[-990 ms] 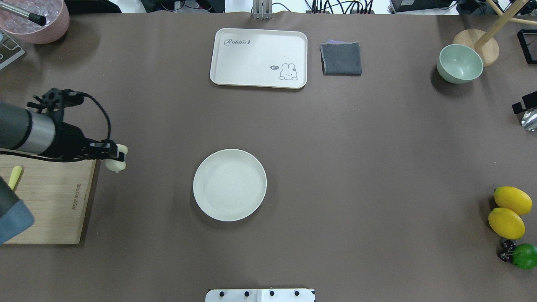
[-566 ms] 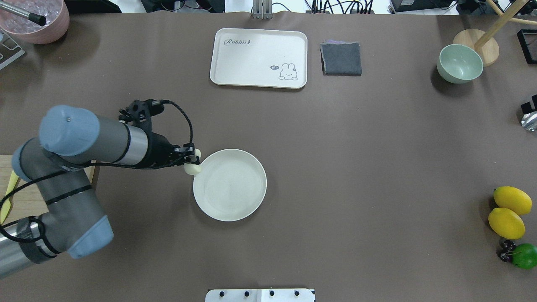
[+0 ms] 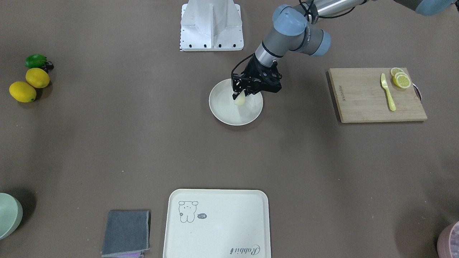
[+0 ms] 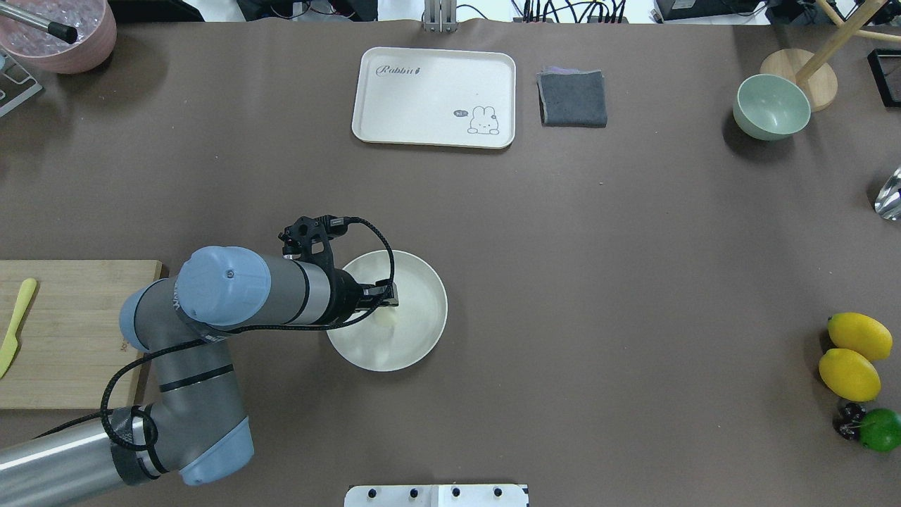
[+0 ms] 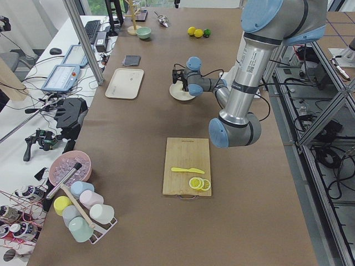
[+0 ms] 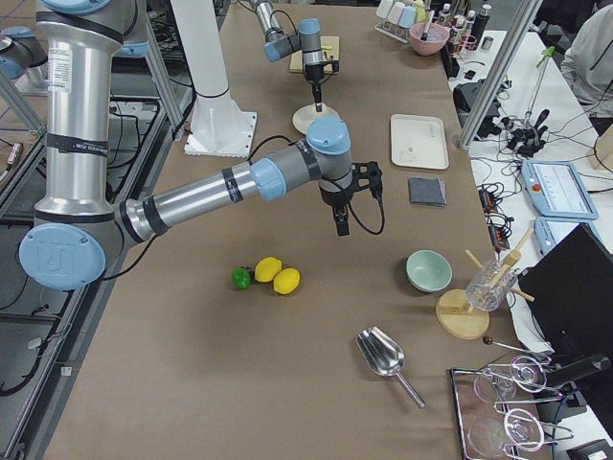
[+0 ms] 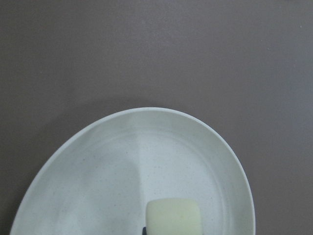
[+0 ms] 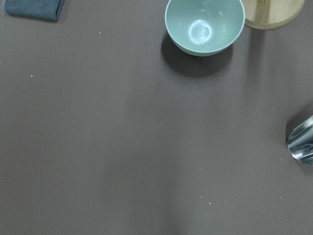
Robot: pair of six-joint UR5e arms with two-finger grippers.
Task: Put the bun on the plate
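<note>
The bun point(image 3: 239, 100) is a small pale cream lump over the middle of the round cream-white plate point(image 3: 222, 114). My left gripper point(image 3: 240, 95) is opening around it from above. In the overhead view the bun point(image 4: 385, 318) peeks out below the left gripper point(image 4: 389, 304), inside the plate point(image 4: 422, 338). The left wrist view shows the bun point(image 7: 173, 216) at the bottom edge, low over the plate point(image 7: 146, 111); I cannot tell whether they touch. My right gripper point(image 6: 340, 228) shows only in the exterior right view, hanging over bare table, and it is open.
A rectangular cream tray point(image 4: 434, 97) and a grey cloth point(image 4: 572, 98) lie at the back. A green bowl point(image 4: 771, 106) stands far right. Two lemons point(image 4: 855, 355) sit at the right edge. The cutting board point(image 4: 70, 331) with a yellow knife point(image 4: 15, 325) is left of the plate.
The left arm has swung right, carrying the bun from beside the cutting board, past the plate's rim, to over its middle. The right gripper has left the overhead view's right edge.
</note>
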